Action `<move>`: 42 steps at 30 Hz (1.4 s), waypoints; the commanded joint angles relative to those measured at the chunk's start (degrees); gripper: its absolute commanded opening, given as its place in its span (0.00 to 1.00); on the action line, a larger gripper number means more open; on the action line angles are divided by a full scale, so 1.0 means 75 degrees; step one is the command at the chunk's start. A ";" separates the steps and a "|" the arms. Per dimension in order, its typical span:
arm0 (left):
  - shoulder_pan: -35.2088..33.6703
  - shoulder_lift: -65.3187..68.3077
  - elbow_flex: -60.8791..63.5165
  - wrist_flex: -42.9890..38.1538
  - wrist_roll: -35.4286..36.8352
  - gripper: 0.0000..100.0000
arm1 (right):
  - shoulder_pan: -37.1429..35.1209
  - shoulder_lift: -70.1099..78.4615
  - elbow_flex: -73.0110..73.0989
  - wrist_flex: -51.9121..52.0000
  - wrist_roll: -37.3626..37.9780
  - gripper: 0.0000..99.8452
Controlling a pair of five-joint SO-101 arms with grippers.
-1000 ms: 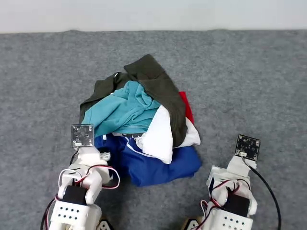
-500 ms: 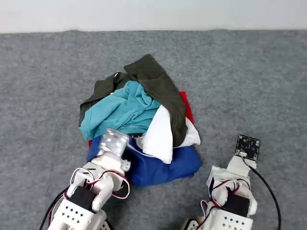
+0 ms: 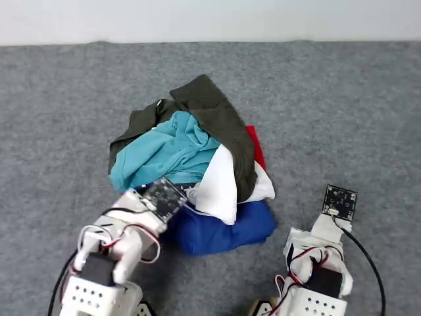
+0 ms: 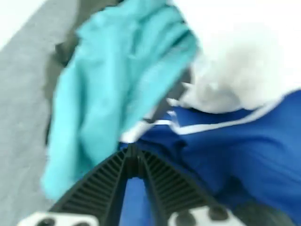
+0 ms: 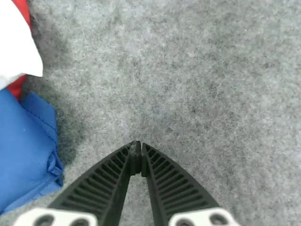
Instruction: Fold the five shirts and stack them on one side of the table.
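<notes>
A heap of shirts lies mid-table: a dark olive shirt point(image 3: 217, 118) on top, a teal shirt point(image 3: 164, 151), a white shirt point(image 3: 220, 187), a red shirt point(image 3: 256, 150) peeking out and a blue shirt point(image 3: 220, 227) underneath. My left arm point(image 3: 108, 250) leans in from the front left, its wrist over the heap's near-left edge. In the left wrist view my left gripper point(image 4: 133, 151) is shut and holds nothing, just above the blue shirt point(image 4: 235, 146), beside the teal shirt point(image 4: 108, 94). My right gripper point(image 5: 137, 153) is shut over bare table, right of the blue shirt point(image 5: 23, 150).
The grey felt-like table point(image 3: 342, 118) has free room on the left, right and far side of the heap. A pale wall point(image 3: 210, 20) runs along the far edge. My right arm point(image 3: 319, 266) sits at the front right.
My left arm has swung its wrist rightward and forward onto the near-left edge of the heap. The shirts and the right arm have not moved.
</notes>
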 commanded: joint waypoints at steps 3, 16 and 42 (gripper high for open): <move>-0.0328 0.0434 -0.1999 0.1958 -0.0105 0.01 | 0.0053 -0.0053 0.0105 0.0029 -0.0035 0.01; -0.0141 0.6611 -0.8188 0.4724 -0.1348 0.01 | 0.0053 -0.0053 0.0105 0.0029 -0.0035 0.01; 0.0352 1.0561 -0.8621 0.1899 -0.3446 0.34 | 0.0053 -0.0053 0.0105 0.0029 -0.0035 0.01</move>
